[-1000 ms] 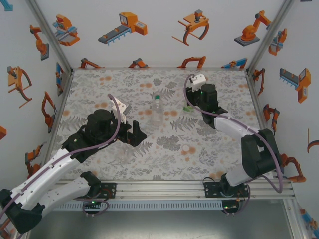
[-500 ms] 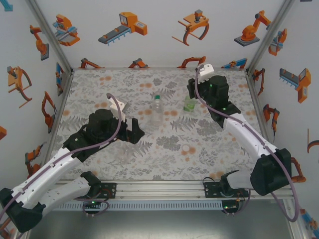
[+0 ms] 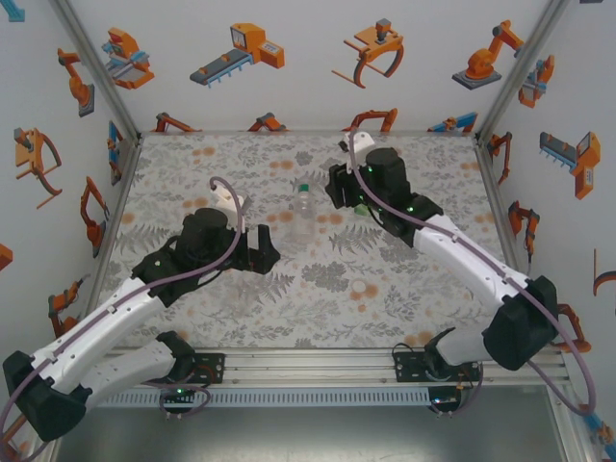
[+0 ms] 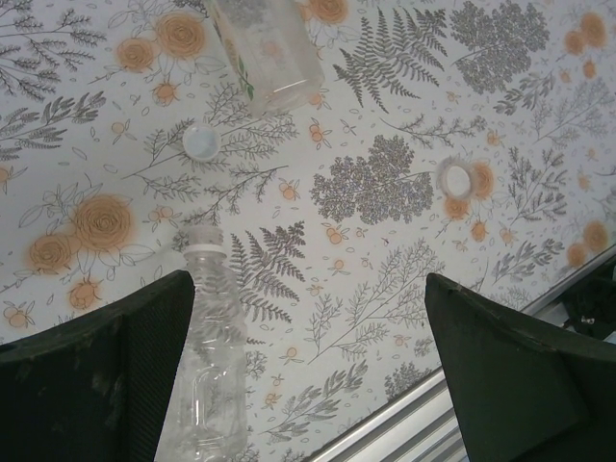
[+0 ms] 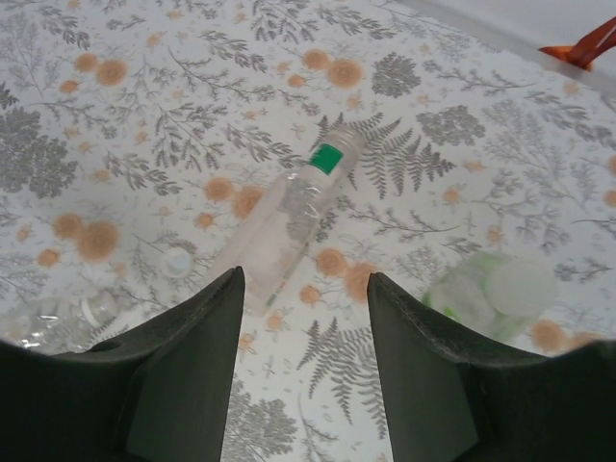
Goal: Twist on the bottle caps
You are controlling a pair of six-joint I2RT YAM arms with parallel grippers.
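**Top external.** Fixed high behind the arm bases point(image 3: 192, 371), tilted down, facing the far wall point(image 3: 308, 96). Distant, with the whole table point(image 3: 164, 183) in frame.

**Left wrist.** Close over the tabletop, looking steeply down towards the near rail point(image 4: 404, 423). The left gripper point(image 4: 308, 279) frames the lower corners. Shared with top external: loose white cap point(image 4: 454, 178) point(image 3: 363, 287).

**Right wrist.** Higher and oblique, looking across the table past the right gripper point(image 5: 303, 277). Shared with top external: green-capped bottle point(image 5: 294, 217) point(image 3: 303, 210).

The clear plastic bottle point(image 4: 265, 53) is cut off by the top edge. The green-tinted plastic bottle point(image 5: 486, 289) appears blurred.
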